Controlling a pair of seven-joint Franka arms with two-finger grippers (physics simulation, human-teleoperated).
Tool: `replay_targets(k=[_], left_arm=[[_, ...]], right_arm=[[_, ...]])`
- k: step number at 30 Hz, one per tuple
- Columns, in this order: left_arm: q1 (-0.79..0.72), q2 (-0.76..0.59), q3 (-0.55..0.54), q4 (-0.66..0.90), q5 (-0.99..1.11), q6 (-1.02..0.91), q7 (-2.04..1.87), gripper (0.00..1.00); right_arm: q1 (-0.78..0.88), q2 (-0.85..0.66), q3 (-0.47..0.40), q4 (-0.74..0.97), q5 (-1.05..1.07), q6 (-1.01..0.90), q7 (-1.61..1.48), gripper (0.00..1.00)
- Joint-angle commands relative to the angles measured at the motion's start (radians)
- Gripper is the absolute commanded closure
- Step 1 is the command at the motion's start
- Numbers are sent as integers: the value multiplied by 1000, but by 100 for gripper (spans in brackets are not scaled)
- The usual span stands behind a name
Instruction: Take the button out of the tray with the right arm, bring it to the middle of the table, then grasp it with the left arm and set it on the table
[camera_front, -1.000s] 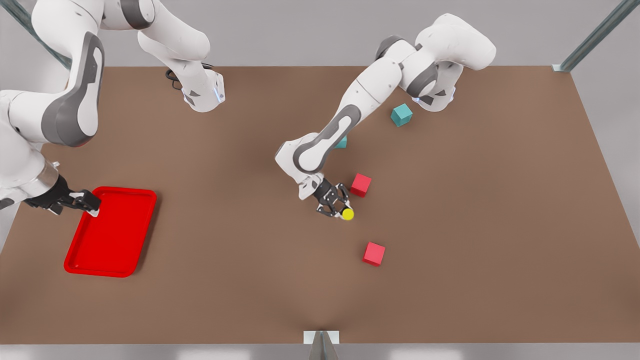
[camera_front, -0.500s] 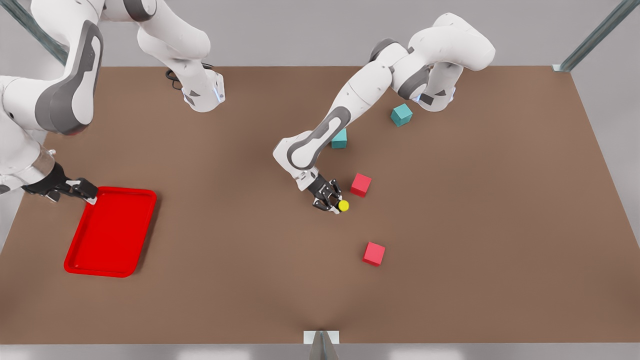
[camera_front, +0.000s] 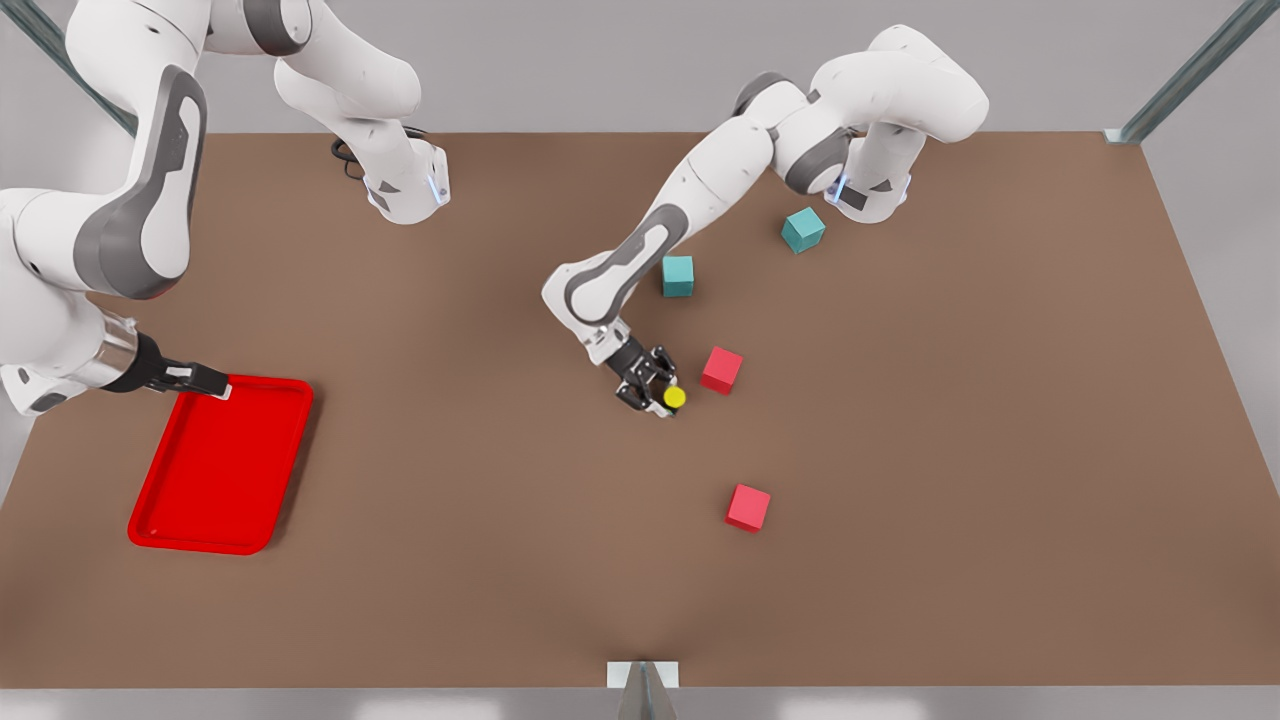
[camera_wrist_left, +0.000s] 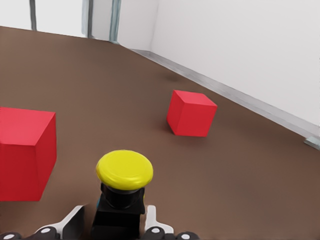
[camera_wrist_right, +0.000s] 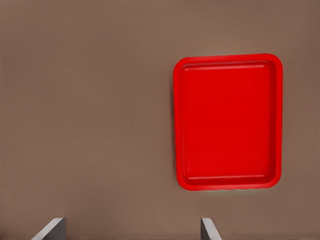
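We are gripping the button (camera_front: 673, 397) in our left gripper (camera_front: 648, 388), the fingers (camera_wrist_left: 150, 224) clamped on either side of its dark body, the yellow cap standing upright above them. Over the past second we have been carrying it back toward the far side of the table (camera_front: 950, 450) and lowering it, so it is now sitting near the middle, just beside one red cube (camera_front: 721, 370) and well apart from the other red cube (camera_front: 748, 507). From the left wrist view the body is looking very close to the tabletop, though we cannot tell whether it is touching yet. Farther out, two teal cubes (camera_front: 678, 276) are lying behind the arm. Our right gripper (camera_front: 205, 383) is waiting over the far edge of the red tray (camera_front: 222, 500), fingers spread apart (camera_wrist_right: 54, 230), having drawn back. We judge the handover done; only setting down and releasing is remaining.
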Motion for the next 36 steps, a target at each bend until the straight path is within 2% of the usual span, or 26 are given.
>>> replay_targets(k=[1, 7, 13, 16, 17, 19, 21, 24, 25, 27, 28, 29, 30, 31, 32, 33, 36], left_arm=[[-4, -5, 0, 0, -5, -12, -20, 0], [-8, -29, -1, 0, -12, -41, -6, 0], [-125, -74, -20, 5, -115, -143, 25, 0], [-120, -160, -138, 12, -143, -199, 75, 0], [-120, -210, -141, 16, -187, -212, 117, 0], [-8, -354, -141, 60, -325, -178, 365, 0], [189, -469, -141, 80, -448, -101, 710, 0], [548, -609, -141, 80, -768, -35, 1303, 0], [666, -637, -139, 74, -842, -38, 1492, 0], [828, -632, -159, 65, -845, -34, 1825, 0], [925, -629, -238, 59, -847, -40, 2088, 0], [877, -638, -129, 60, -851, -77, 2364, 0], [872, -660, -40, 66, -957, -135, 2611, 0], [868, -747, 157, 45, -1239, -248, 2696, 0], [906, -940, 132, -203, -1230, -189, 2699, 0], [895, -1095, 115, -443, -1154, 43, 2696, 0], [892, -1059, 100, -451, -1101, 23, 2682, 0]], right_arm=[[1, -1, 0, 0, 2, -21, 26, 0], [4, -1, 0, -1, 2, -23, 26, 0], [4, -1, 0, -3, 2, -24, 26, 0], [12, 11, 9, 0, 1, -24, 26, 0], [1, 13, 9, 0, 2, -24, 26, 0], [3, 13, 9, 0, 2, -24, 26, 0], [6, 13, 9, 2, 2, -24, 26, 0], [3, 13, 9, 0, 2, -24, 26, 0], [1, 13, 9, 0, 2, -24, 26, 0], [3, 13, 9, 0, 2, -24, 26, 0], [4, 13, 9, 0, 1, -26, 26, 0], [4, 13, 9, 0, 1, -24, 26, 0], [4, 13, 9, 0, 1, -26, 26, 0], [3, 13, 9, 0, 1, -26, 26, 0], [3, 13, 9, 0, 1, -26, 26, 0], [0, 13, 9, 2, 1, -26, 26, 0], [-2, 11, 9, 0, 2, -26, 24, 0]])
